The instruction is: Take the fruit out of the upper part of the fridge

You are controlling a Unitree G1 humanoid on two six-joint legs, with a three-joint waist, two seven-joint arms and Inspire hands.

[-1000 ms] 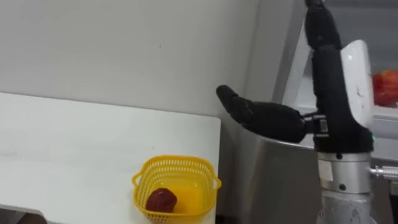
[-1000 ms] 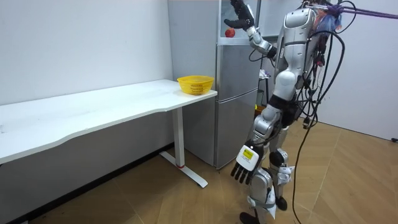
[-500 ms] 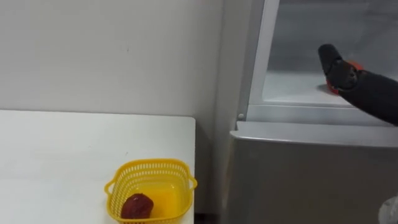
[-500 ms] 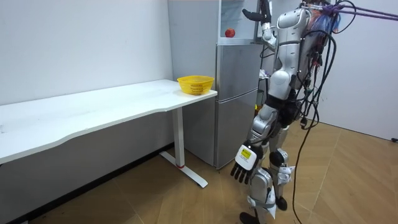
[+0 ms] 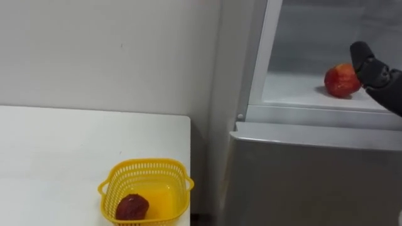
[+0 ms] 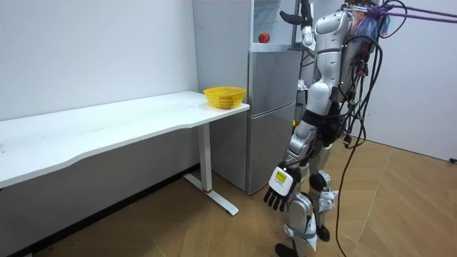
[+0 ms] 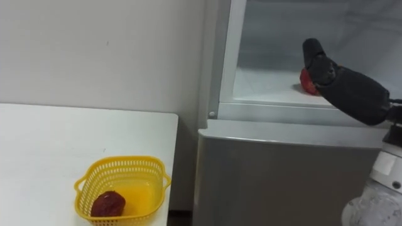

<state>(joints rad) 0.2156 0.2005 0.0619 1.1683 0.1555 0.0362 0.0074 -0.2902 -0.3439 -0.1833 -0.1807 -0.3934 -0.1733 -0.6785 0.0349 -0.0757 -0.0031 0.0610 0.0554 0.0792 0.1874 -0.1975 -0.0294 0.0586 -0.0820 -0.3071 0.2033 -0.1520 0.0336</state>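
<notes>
Left robot hand [image 6: 280,191] hangs loose. Basket [image 5: 146,188] on counter [image 5: 50,150], below-left of right robot hand [image 7: 339,85], which is wide open in front of the fridge [image 5: 295,94]. Apple [image 5: 342,80] on the shelf beyond the hand, ungrasped; reaching for it likely comes next.

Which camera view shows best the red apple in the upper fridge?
The left eye view: the apple sits whole and uncovered on the fridge shelf, beside the right robot hand. In the right eye view that hand hides most of it. The room view shows it as a small red dot.
</notes>
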